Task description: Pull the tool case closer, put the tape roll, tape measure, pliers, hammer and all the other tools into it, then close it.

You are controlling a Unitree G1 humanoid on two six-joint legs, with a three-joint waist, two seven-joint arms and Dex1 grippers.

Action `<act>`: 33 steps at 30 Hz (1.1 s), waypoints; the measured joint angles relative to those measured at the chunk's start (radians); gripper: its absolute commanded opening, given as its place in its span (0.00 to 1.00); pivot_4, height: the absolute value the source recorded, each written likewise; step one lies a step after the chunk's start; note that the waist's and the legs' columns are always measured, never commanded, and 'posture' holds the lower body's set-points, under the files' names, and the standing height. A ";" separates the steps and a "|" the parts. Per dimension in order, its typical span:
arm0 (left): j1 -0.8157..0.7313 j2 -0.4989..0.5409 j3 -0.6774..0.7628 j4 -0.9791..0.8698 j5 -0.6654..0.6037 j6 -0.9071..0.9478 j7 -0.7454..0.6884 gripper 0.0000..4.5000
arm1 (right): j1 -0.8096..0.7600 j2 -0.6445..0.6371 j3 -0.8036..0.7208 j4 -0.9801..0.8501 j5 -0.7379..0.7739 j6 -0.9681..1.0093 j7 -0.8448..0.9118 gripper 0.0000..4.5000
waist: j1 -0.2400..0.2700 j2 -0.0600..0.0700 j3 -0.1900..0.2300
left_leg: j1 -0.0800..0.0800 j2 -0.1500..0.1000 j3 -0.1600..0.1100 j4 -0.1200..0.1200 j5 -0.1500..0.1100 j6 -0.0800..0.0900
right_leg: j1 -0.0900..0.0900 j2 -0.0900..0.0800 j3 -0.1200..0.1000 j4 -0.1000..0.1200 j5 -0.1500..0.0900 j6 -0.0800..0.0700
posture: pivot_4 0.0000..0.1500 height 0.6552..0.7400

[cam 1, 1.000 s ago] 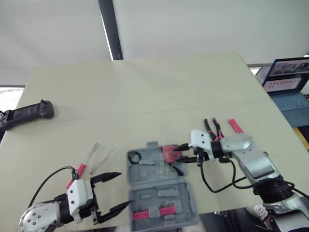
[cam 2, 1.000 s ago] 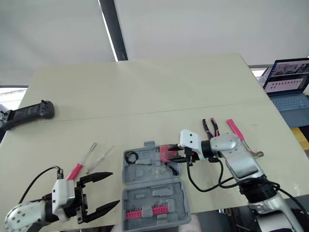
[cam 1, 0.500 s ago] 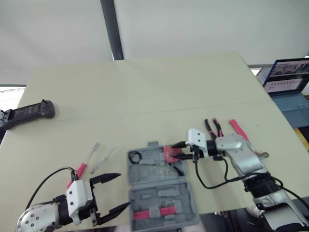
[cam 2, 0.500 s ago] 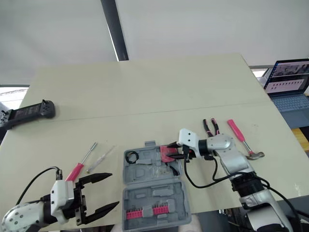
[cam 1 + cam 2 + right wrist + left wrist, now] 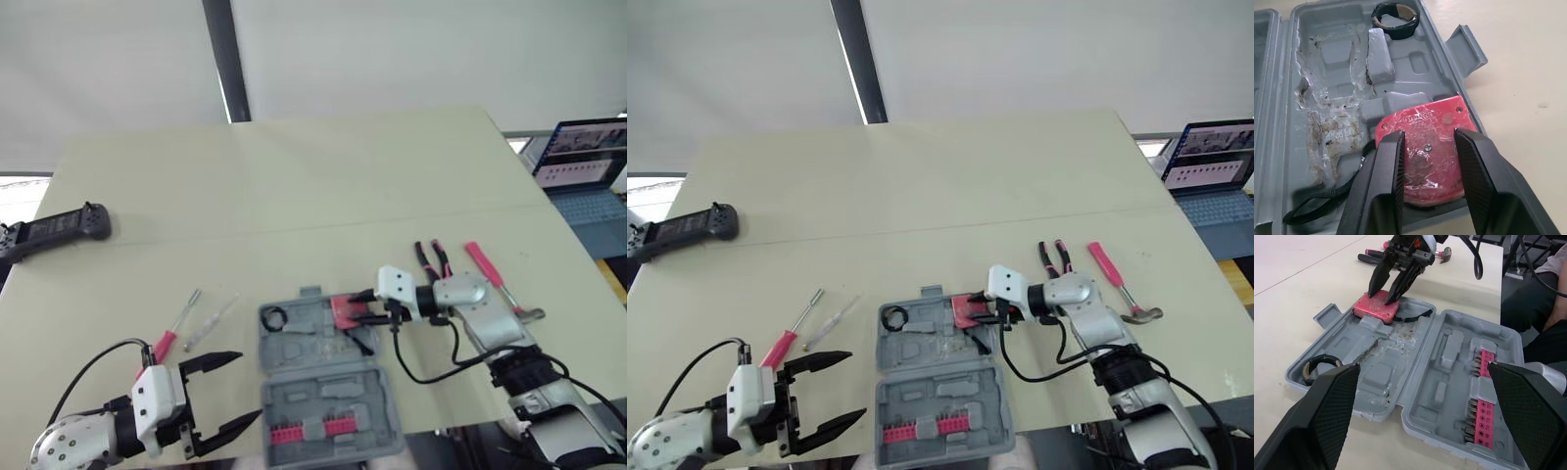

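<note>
Two items are already seated in the open tool case point(image 5: 328, 392) near the front edge of the bench point(image 5: 294, 186): the tape roll point(image 5: 274, 317) in its far left corner and the pink tape measure point(image 5: 343, 311) in its far right recess, unmoved over the last second. The right tool point(image 5: 359, 305) is held narrowly parted over the measure's top, while its forearm has been swung inward, uncovering the hammer point(image 5: 495, 279) beside the pliers point(image 5: 431, 257); the measure is judged released, with those two next. The left tool point(image 5: 247, 386) is held wide and empty, left of the case.
</note>
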State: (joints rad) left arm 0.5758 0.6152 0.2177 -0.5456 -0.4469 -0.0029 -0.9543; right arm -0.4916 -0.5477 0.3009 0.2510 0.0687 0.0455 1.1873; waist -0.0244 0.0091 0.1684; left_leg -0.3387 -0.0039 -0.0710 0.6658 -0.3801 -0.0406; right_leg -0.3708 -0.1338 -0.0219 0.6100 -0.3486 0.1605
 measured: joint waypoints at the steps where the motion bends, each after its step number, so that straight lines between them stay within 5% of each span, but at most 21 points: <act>1: 0.000 0.001 0.000 0.000 0.000 0.000 0.000 1.00 | 0.000 0.001 0.000 0.001 -0.001 -0.002 0.000 0.38 | 0.000 0.000 0.000 | 0.000 0.000 0.000 0.000 0.000 0.000 | 0.000 0.000 0.000 0.000 0.000 0.000 | 1.00 1.00; 33: 0.007 0.007 0.012 -0.002 0.000 0.000 -0.001 1.00 | 0.024 0.064 -0.026 0.167 0.012 -0.129 -0.013 0.38 | 0.000 -0.008 -0.016 | 0.009 0.001 -0.003 -0.001 0.000 0.000 | 0.012 0.000 -0.003 -0.009 0.000 0.000 | 1.00 1.00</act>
State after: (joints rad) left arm 0.5827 0.6224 0.2300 -0.5472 -0.4472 -0.0026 -0.9557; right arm -0.4680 -0.4833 0.2747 0.4180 0.0809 -0.0838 1.1746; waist -0.0245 0.0011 0.1522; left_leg -0.3301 -0.0032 -0.0740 0.6649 -0.3805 -0.0406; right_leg -0.3586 -0.1334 -0.0244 0.6010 -0.3486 0.1605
